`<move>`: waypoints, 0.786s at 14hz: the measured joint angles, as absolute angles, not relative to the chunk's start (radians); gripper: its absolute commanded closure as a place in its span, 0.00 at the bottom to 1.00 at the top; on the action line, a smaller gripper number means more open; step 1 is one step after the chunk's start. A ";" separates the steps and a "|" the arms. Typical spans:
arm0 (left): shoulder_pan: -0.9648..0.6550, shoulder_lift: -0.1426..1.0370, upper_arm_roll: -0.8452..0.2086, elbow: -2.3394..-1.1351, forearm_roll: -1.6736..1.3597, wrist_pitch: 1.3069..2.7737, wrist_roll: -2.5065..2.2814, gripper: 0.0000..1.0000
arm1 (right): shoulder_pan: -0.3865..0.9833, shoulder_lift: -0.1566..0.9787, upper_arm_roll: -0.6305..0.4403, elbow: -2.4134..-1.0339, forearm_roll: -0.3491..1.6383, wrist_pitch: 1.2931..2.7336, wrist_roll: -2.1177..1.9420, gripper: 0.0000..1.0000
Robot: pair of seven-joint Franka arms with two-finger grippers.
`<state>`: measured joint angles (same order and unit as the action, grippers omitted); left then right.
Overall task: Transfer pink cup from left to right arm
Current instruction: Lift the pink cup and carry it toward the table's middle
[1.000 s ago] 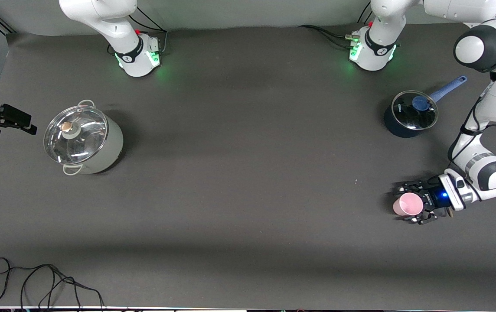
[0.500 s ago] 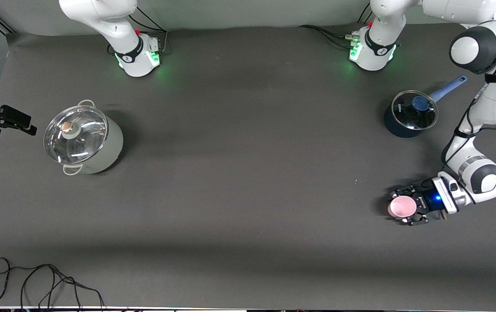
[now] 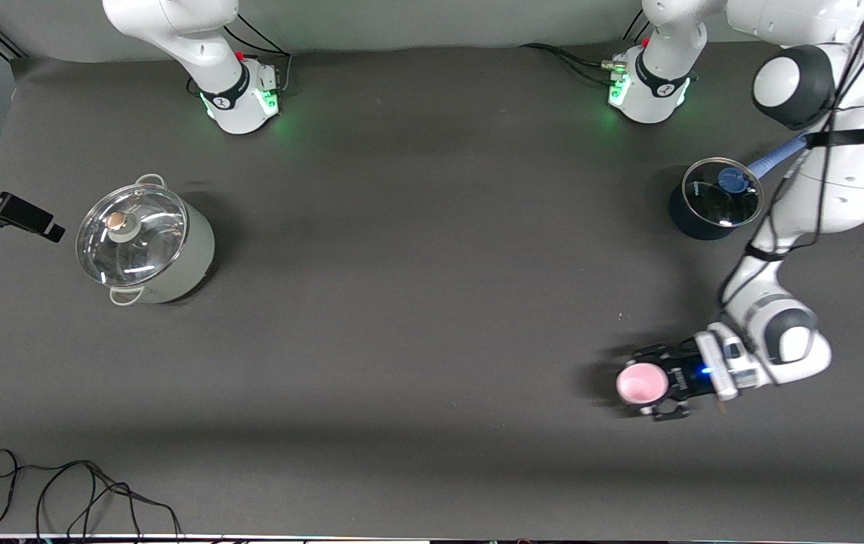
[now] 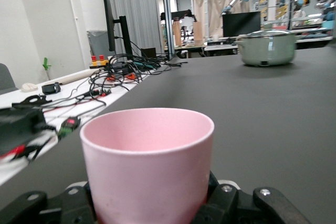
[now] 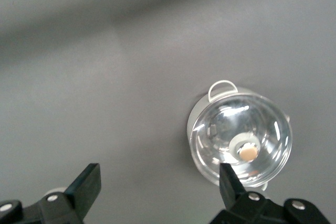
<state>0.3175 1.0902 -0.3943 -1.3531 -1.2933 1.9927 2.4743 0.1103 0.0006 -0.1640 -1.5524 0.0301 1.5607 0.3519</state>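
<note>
Front view: left gripper (image 3: 661, 385) clamps the smooth tapered pink cup (image 3: 640, 384); right gripper (image 3: 13, 214) waits, fingers spread.

Open table (image 3: 417, 302) between two pots (image 3: 145, 240).

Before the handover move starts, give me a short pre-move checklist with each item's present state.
1. Left gripper shut on the pink cup: ok.
2. Cup upright, mouth up: ok, as the left wrist view shows.
3. Right gripper open to receive: ok, though it hangs at the right arm's end of the table, above the table beside the grey pot, not near the cup.
4. Path toward mid-table without obstacles: ok; the blue saucepan stands farther from the front camera than the cup.
5. Cup lifted off the table: ok.
</note>
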 measured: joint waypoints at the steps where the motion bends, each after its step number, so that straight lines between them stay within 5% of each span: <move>1: 0.290 1.090 -0.434 -1.352 -1.311 2.064 2.473 1.00 | 0.111 -0.003 -0.163 -1.549 0.033 1.553 0.422 0.00; 11: -0.080 1.086 -0.598 -1.133 -1.438 2.660 2.302 1.00 | 0.111 -0.021 -0.163 -1.544 0.074 1.533 0.715 0.00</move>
